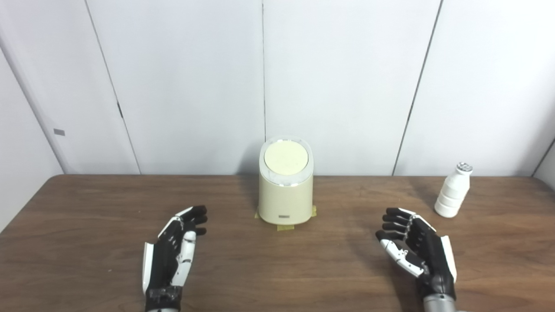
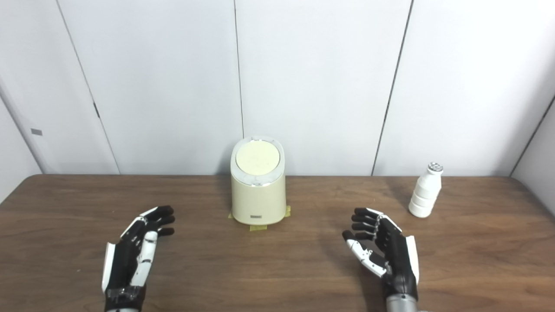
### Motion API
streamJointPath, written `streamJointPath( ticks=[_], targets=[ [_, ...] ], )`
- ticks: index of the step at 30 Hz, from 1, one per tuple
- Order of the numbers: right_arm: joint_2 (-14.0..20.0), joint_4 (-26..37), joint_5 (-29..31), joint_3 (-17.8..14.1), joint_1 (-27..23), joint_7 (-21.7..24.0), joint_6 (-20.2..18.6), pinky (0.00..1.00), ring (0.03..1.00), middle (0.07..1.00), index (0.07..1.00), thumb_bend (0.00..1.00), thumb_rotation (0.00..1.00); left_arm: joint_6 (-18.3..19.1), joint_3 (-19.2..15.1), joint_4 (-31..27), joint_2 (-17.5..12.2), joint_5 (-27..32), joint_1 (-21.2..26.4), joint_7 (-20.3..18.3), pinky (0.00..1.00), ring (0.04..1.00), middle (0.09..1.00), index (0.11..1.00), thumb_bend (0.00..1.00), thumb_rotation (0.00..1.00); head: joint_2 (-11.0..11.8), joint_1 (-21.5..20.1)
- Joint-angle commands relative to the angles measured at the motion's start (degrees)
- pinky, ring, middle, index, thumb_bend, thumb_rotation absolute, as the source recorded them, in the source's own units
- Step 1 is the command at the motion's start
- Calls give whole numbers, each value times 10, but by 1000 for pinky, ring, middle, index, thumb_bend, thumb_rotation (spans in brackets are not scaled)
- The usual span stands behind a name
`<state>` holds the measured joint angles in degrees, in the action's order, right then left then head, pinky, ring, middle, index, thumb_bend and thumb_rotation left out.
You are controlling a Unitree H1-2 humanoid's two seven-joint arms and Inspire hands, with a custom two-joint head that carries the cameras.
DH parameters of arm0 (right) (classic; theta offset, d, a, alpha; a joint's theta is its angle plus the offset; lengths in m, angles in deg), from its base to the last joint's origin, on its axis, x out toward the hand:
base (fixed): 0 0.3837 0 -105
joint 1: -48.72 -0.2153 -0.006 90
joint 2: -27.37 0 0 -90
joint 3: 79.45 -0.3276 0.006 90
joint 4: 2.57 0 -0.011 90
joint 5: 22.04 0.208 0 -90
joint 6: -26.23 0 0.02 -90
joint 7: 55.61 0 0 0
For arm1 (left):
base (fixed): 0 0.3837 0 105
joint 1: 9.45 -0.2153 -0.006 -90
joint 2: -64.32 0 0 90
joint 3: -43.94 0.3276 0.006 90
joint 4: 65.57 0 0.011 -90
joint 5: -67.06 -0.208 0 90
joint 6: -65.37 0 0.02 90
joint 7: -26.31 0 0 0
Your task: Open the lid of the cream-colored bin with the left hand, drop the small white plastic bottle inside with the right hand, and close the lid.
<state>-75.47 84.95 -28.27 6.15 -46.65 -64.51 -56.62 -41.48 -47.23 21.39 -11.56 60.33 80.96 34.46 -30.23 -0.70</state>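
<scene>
- The desk [image 1: 86,242] is brown wood, and it carries everything in play; pale wall panels close it off behind.
- The cream-colored bin [image 1: 285,197] stands upright at the middle of the desk toward the back, its long axis vertical. Its round lid [image 1: 286,157] is shut and tilts toward the camera. Yellow tape shows at its base.
- The left robot hand [image 1: 175,249] is held above the desk, forward and left of the bin, holding nothing, fingers spread and pointing up-desk. The bin lies ahead and to its right; the lid sits above the fingertips, so I judge the opening move needs a reach inward and upward.
- The right robot hand [image 1: 414,247] is likewise empty, its fingers half curled.
- The small white plastic bottle [image 1: 453,190] stands upright at the far right, cap up, well apart from the bin. It lies ahead and slightly right of the right robot hand, clearly the nearer one.
</scene>
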Motion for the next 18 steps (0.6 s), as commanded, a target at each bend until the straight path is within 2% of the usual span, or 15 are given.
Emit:
streamJointPath(
  ticks=[1,2,3,6,7,8,9,10,12,13,14,15,16,17,18],
  targets=[
    [-1,9,-1,0,-11,0,8,551,625,644,641,250,102,-9,-2,26,-14,-38,-9,5,654,729,745,728,219,726,-1,-1],
    [-1,10,0,0,-11,0,8,550,624,643,640,251,97,-8,-3,25,-13,-41,-10,7,647,725,741,723,202,606,-1,-1],
    [-1,10,-2,0,-11,-1,6,550,624,643,640,252,96,-3,-2,23,-12,-45,-10,9,645,723,740,721,196,564,-1,-1],
    [-3,14,2,0,-11,0,0,543,620,642,643,249,75,-1,-2,21,-12,-51,-11,11,642,728,746,725,182,531,-1,-1],
    [-1,13,-1,1,-11,1,2,548,624,644,644,245,124,-3,-3,22,-12,-51,-11,11,638,725,744,723,176,519,0,-1],
    [0,13,-4,2,-11,1,4,546,623,645,643,223,346,-5,-3,23,-12,-51,-10,11,636,723,743,721,169,507,0,-1],
    [0,13,-6,2,-11,0,4,545,622,645,643,216,434,-5,-3,23,-11,-50,-10,12,636,723,742,720,167,501,0,-1],
    [0,14,-7,2,-11,-1,4,546,622,644,640,248,600,-2,-3,22,-11,-50,-11,11,634,722,742,720,171,498,0,-1],
    [0,13,-6,2,-11,-1,8,554,626,643,637,287,592,-2,-3,21,-11,-50,-11,11,637,726,744,723,173,499,0,-1],
    [0,11,-5,2,-12,-1,13,550,624,643,638,357,390,-5,-3,23,-11,-53,-11,13,636,724,743,723,172,500,0,-1],
    [0,9,-4,2,-12,-1,17,545,624,645,640,403,246,-7,-3,24,-11,-55,-11,14,632,720,740,722,169,499,0,-1],
    [0,10,-3,2,-12,0,15,543,624,646,641,418,197,-9,-2,25,-12,-57,-10,15,630,719,740,721,168,499,0,-1],
    [0,12,-5,2,-11,1,9,550,627,647,641,363,282,-8,-2,25,-12,-57,-10,15,630,720,740,721,169,505,0,-1],
    [0,14,-6,3,-11,1,5,557,632,649,642,322,511,-8,-2,25,-12,-57,-10,14,630,721,741,721,171,513,0,-1],
    [0,16,-8,3,-10,0,1,559,634,650,642,308,595,-6,-2,24,-12,-55,-10,13,630,721,741,721,171,516,0,-1]
  ],
)
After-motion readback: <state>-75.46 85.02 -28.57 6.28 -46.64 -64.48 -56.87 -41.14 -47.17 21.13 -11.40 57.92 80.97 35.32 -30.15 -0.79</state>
